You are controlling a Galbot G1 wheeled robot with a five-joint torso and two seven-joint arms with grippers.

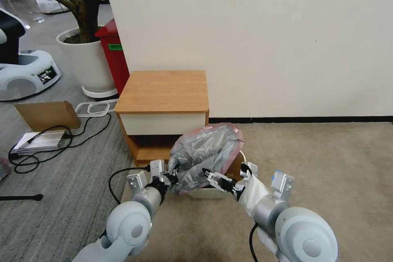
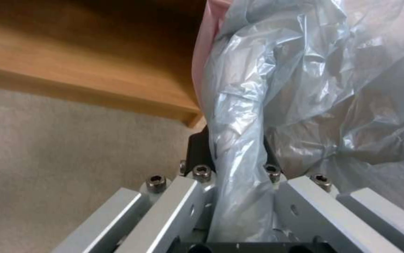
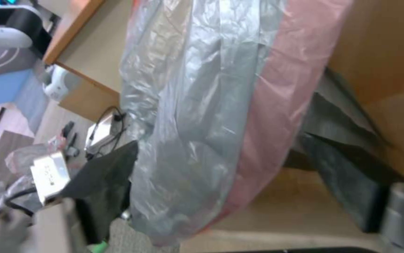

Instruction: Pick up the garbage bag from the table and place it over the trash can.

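Garbage bag [image 1: 204,153], grey crinkly plastic with a pinkish-red rim, is hanging puffed up in the air between both grippers, in front of the table [image 1: 163,90] and right above the trash can [image 1: 211,192], whose cream-white edge is peeking out under the bag. Left arm is reaching forward from the lower left, elbow low, left gripper [image 1: 171,177] clamping a bunched fold at the bag's left lower edge; left wrist view is showing that fold running between the closed fingers [image 2: 197,151], with the table's lower shelf behind. Right arm is coming in from the lower right, angled inward toward the left, right gripper [image 1: 211,177] open at the bag's right side with its fingers spread on either side of the rim; right wrist view is showing a dark finger [image 3: 103,182] against the film and the pink rim beside it, but the gripper is not pinching the bag
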